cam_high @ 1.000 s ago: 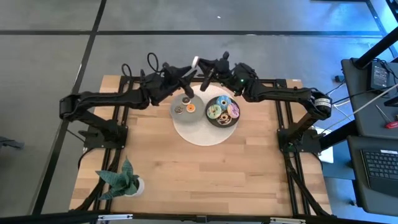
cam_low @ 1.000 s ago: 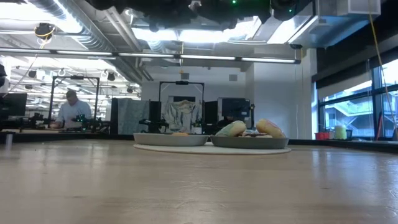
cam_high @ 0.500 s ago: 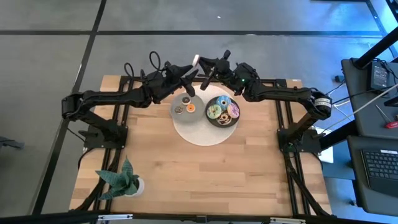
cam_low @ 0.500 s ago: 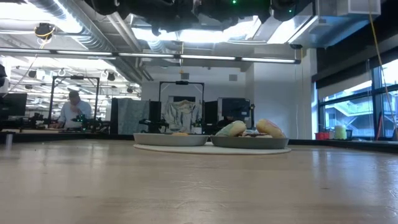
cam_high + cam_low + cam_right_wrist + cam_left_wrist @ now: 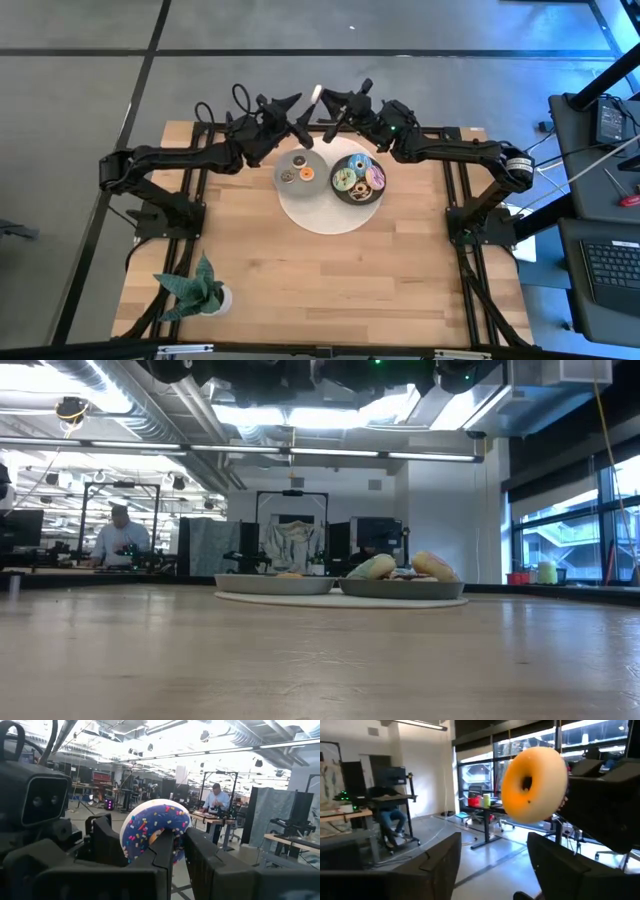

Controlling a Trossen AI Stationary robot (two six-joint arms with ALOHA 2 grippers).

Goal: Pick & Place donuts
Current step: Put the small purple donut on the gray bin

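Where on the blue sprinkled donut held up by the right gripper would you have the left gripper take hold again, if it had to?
The free arc of the blue sprinkled donut, opposite where the right gripper pinches, seems best. Its ring faces the open left gripper flat-on, hole clear, so one finger could go through the hole, one outside the rim.

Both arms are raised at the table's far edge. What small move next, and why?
Probably the left gripper should stay open and clear while the right gripper carries the blue sprinkled donut away. The right gripper holds that donut up facing it, and the left fingers are apart with nothing between them.
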